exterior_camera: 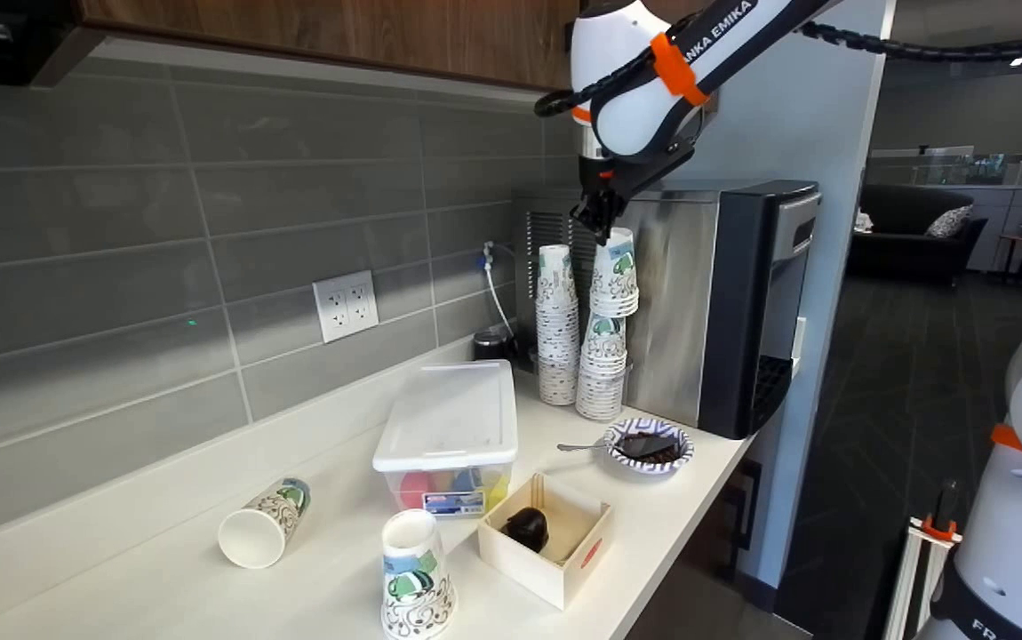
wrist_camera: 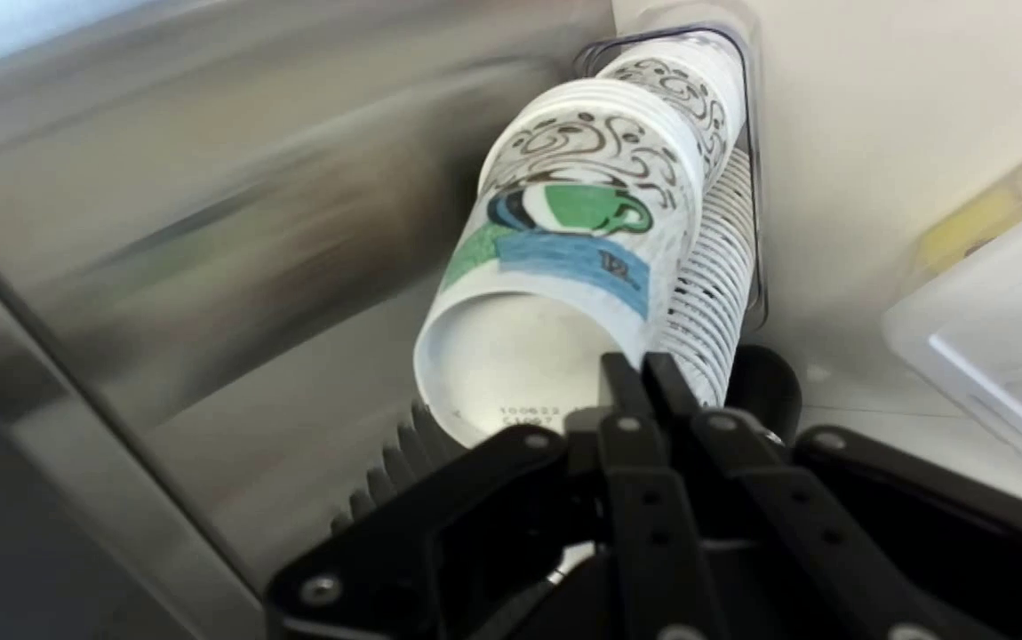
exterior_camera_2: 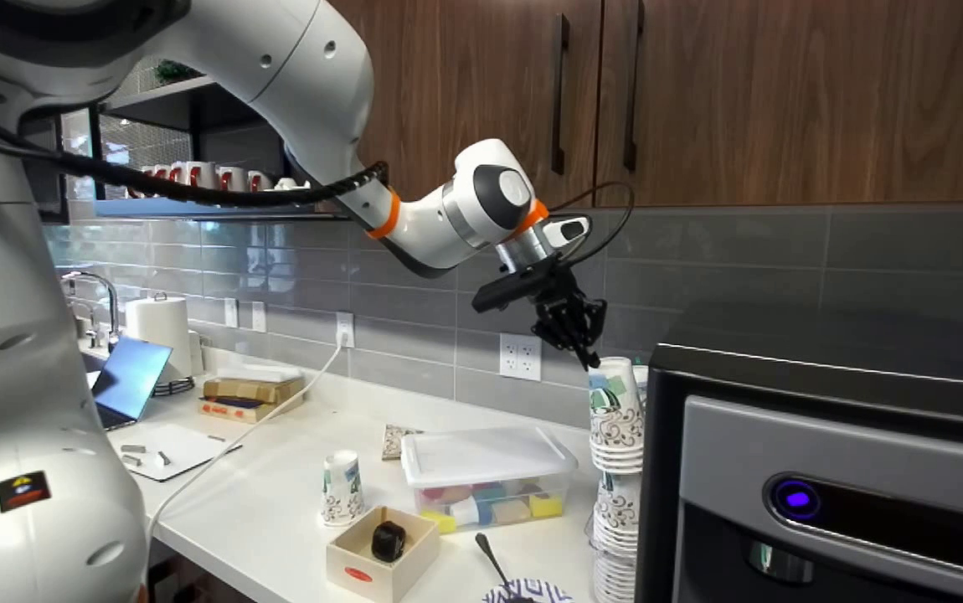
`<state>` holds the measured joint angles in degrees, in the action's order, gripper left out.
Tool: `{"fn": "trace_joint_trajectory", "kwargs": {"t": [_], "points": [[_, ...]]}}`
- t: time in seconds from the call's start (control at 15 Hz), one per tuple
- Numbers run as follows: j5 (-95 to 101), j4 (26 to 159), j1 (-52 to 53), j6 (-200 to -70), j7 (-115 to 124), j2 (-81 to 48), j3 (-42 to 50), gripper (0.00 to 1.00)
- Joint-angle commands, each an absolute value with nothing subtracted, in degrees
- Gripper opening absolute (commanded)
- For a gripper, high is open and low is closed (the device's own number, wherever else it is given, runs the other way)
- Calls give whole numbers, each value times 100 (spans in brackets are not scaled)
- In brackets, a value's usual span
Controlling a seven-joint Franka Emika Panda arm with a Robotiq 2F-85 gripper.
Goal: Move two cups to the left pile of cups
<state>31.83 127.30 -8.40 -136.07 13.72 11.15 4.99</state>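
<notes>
Nested upside-down white paper cups (exterior_camera: 615,267) with green and dark print match the two cups, though several rims show. They also appear in the wrist view (wrist_camera: 578,209). My gripper (wrist_camera: 638,360) is shut on their base edge, one finger in the base recess and one outside. They are directly over a pile of cups (exterior_camera: 601,391); I cannot tell whether they rest on it. A taller pile (exterior_camera: 557,342) stands beside it, nearer the wall. I cannot tell which is the left pile. An upside-down printed cup or nested cups (exterior_camera: 419,582) stand at the counter's front.
The steel machine (exterior_camera: 666,302) stands close beside the piles. A lidded plastic box (exterior_camera: 449,427), a wooden box (exterior_camera: 546,533) and a patterned bowl (exterior_camera: 687,444) with a spoon are on the counter. A single cup (exterior_camera: 267,524) lies on its side. A wooden cabinet (exterior_camera: 342,40) hangs above.
</notes>
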Motion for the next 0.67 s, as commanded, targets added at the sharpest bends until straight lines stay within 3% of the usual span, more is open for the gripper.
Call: {"fn": "trace_joint_trajectory", "kwargs": {"t": [0.0,0.6], "points": [[3104,13052,-823,-13238,1381,1784,304,1],[2985,13345,-765,-12745,1385,2812,-180,1]]}}
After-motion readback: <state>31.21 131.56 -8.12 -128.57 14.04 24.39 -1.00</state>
